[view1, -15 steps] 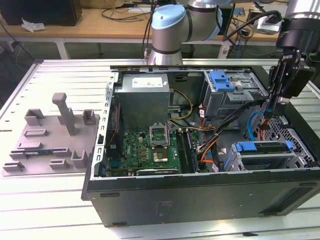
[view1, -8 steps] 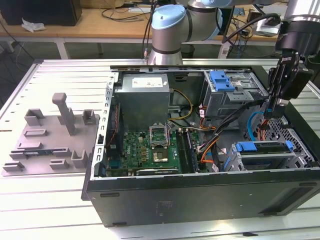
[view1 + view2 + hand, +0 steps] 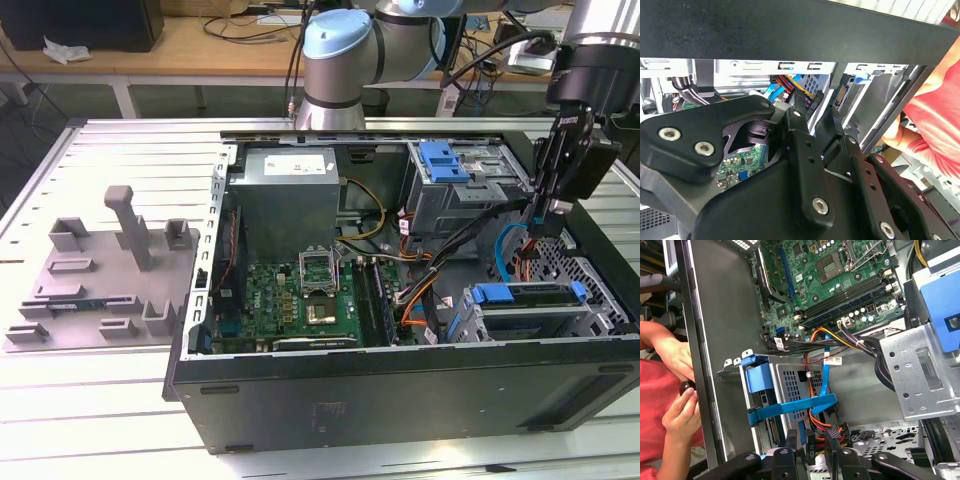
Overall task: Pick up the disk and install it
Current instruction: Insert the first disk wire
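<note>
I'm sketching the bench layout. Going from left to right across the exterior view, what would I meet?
grey fixture plate → silver power supply box → metal drive cage with a blue latch on top → gripper, hanging over the open computer case's right end.

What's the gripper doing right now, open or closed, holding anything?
Gripper: closed, holding something, over the cables in the computer case.
Person's hand: on a small dark object.
</note>
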Motion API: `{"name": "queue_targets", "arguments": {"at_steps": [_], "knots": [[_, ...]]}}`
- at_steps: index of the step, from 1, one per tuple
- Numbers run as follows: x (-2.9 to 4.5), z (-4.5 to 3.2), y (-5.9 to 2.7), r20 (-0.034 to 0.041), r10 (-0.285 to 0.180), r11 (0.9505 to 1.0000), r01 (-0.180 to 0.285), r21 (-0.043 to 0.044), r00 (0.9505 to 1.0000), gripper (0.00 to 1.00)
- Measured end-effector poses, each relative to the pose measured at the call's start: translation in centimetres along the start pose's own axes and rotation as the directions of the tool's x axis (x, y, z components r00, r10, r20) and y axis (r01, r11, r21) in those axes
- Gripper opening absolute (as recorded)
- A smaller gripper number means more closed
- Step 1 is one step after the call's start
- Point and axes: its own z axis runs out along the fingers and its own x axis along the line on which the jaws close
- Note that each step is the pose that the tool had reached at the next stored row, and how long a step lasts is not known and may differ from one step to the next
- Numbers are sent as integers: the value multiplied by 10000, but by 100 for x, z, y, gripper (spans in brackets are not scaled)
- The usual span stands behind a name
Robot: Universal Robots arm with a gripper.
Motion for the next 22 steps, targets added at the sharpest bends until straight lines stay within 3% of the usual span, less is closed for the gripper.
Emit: {"name": "queue_targets", "arguments": {"at_steps": [9,10,11,22], "knots": [[-10,6,-15,-4,-15,10000,15,11,10000,34],[-11,8,-15,-6,-15,10000,15,12,10000,20],[-11,9,-15,-10,-14,10000,14,13,10000,16],[3,7,16,-15,-14,10000,14,23,10000,16]]}}
